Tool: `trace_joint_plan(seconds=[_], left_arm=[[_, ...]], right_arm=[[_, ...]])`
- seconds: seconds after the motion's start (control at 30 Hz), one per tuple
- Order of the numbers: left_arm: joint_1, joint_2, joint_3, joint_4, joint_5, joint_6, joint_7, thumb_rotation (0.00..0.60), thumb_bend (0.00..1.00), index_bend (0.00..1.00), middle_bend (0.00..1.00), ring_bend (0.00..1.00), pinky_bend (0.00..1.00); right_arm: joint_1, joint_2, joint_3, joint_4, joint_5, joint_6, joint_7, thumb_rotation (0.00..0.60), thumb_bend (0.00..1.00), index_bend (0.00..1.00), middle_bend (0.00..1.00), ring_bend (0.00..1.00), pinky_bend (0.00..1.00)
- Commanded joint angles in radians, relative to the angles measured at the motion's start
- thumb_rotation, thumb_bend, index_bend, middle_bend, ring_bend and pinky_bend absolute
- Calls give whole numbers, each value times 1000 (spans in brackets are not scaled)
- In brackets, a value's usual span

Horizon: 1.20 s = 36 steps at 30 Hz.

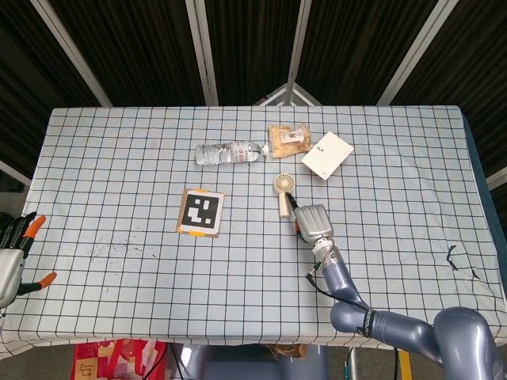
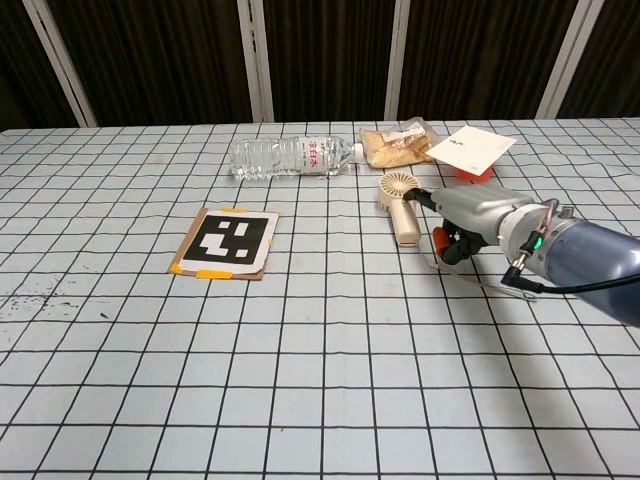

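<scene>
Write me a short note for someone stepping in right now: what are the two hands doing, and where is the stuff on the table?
Right hand: low over the table just right of the fan, fingers pointed at its handle, holding nothing; whether it touches the fan is unclear.
Left hand: idle at the table's left edge, fingers spread, holding nothing.
Fan: lying flat mid-table, head toward the far side.
Beyond it: bottle on its side, snack bag, white card. Marker card lies left of the fan.
Done: right hand brought up to the fan.
Left: the fan is not yet gripped or lifted.
</scene>
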Motion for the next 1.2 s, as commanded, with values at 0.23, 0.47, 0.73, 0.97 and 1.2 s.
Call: trace_joint_plan(seconds=[0.23,0.47,0.73,0.97,1.2], left_arm=[[0,0,0,-1,-2,0,-1,600,88,0,0,0,0],[0,1,0,-3,-2,1,-3,600,88,0,0,0,0],[1,2,1,-5,-2,1,-4,600,88,0,0,0,0],[0,3,0,-6,-4,-2,-6,600,88,0,0,0,0],[-1,3,0,-7,-7,-3,-5,600,88,0,0,0,0]], right_arm=[[-1,-9,-8,-5,-8,6,12,600,816,0,822,885,871],[2,-10,-3,-17,-32,26,26,600,818,0,822,885,871],[1,-11,-9,-17,-14,25,13,600,818,0,822,885,871],[3,-11,-1,-19,-21,35,24,600,821,0,822,885,871],[2,-9,2,-22,-32,42,37,600,823,0,822,885,871]])
